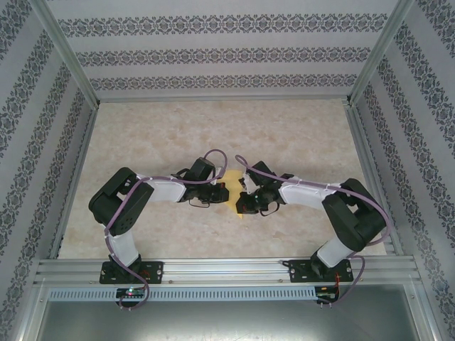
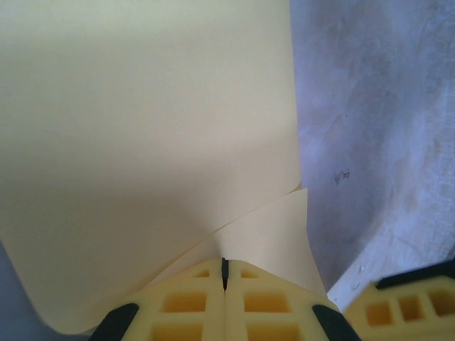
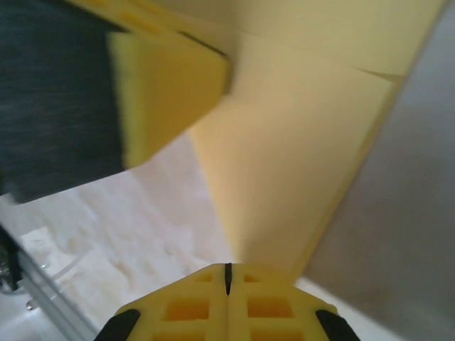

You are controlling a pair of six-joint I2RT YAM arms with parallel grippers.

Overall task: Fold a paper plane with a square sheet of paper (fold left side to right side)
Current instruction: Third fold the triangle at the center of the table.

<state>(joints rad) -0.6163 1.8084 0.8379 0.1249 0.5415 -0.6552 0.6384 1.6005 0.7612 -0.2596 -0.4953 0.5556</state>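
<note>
The left gripper (image 1: 211,196) reaches in from the left to the middle of the table (image 1: 142,135). Its jaws are pressed together on the sheet (image 1: 233,186). In its wrist view the fingertips (image 2: 213,284) meet with almost no gap, and the sheet (image 2: 142,142) rises straight out from between them. A second layer curls out just below the upper one, so the paper looks bent over on itself here, probably the start of the left-to-right fold.

The sheet sits between the two grippers, mid-table and a little toward the near edge, and most of it lies on the surface.

The right gripper (image 1: 246,202) comes in from the right, also clamped shut on the sheet. In its wrist view the sheet (image 3: 298,163) stands up from the closed tips (image 3: 245,284), and the left gripper (image 3: 170,85) is close by. This grip likely anchors the right side while the left side travels across.
</note>
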